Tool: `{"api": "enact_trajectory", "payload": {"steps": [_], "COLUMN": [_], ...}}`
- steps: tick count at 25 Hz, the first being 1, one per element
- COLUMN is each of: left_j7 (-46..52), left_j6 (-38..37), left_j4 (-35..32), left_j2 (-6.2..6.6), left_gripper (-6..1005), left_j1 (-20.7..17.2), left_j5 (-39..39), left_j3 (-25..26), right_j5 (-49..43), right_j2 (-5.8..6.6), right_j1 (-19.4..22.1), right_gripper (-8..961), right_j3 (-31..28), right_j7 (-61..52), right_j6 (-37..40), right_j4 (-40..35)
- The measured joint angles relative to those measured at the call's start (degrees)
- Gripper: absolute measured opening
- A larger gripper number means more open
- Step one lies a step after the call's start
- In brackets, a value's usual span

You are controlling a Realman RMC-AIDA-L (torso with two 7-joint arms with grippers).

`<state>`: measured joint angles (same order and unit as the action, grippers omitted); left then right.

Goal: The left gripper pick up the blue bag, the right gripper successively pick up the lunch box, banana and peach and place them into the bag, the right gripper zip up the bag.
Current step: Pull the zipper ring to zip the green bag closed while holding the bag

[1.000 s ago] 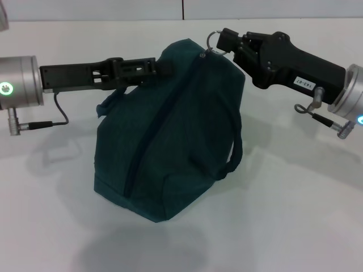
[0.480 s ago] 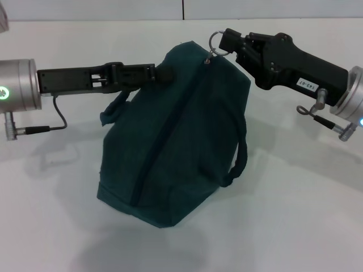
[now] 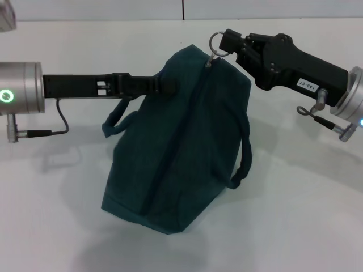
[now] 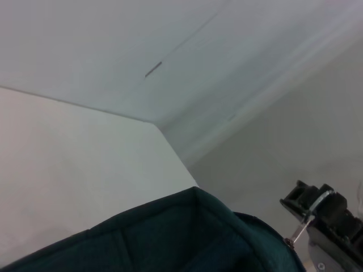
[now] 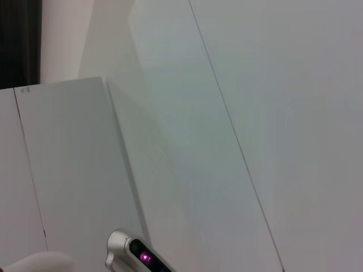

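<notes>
The blue bag (image 3: 181, 136) is matt woven cloth with a slightly rough, soft-looking weave, and its loop handles (image 3: 243, 153) are the same fabric. The zipper's ring pull (image 3: 216, 41) is bright, shiny metal. The left gripper (image 3: 165, 86) is matt black plastic, and its wrist (image 3: 21, 88) is smooth brushed silver metal. The right gripper (image 3: 228, 43) has the same dull black plastic shell, with a small white paper-like label (image 3: 304, 84) and a satin silver metal wrist (image 3: 351, 96). The counter (image 3: 295, 215) is smooth, matt white.
</notes>
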<state>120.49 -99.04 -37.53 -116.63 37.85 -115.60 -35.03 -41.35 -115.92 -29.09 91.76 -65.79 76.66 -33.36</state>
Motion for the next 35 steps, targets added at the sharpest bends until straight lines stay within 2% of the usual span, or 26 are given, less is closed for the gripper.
{"api": "enact_trajectory", "payload": {"steps": [6, 11, 16, 23, 35], "left_j7": [0.0, -0.8, -1.7, -9.5, -11.3], "left_j6": [0.1, 0.0, 0.0, -2.7, -6.0], "left_j4": [-0.1, -0.1, -0.1, 0.0, 0.2], "left_j2": [-0.07, -0.07, -0.77, -2.39, -2.55], "left_gripper": [454, 220, 69, 54, 52], "left_j1": [0.4, 0.2, 0.2, -0.1, -0.4], "left_j5": [0.6, 2.5, 2.7, 4.7, 5.2], "left_j3": [0.0, -0.3, -0.8, -2.8, -2.8], "right_j5": [0.1, 0.9, 1.9, 2.3, 4.8], "right_j2": [0.0, 0.13, 0.25, 0.27, 0.27], "right_j1": [0.4, 0.9, 1.0, 0.4, 0.0], "right_gripper": [11, 11, 11, 11, 11], "right_j3": [0.0, -0.1, -0.3, -2.3, -3.0], "right_j7": [0.0, -0.1, -0.4, -3.7, -5.0], "right_j6": [0.1, 0.8, 2.2, 3.6, 4.3], "right_j4": [0.1, 0.1, 1.2, 4.8, 9.5]}}
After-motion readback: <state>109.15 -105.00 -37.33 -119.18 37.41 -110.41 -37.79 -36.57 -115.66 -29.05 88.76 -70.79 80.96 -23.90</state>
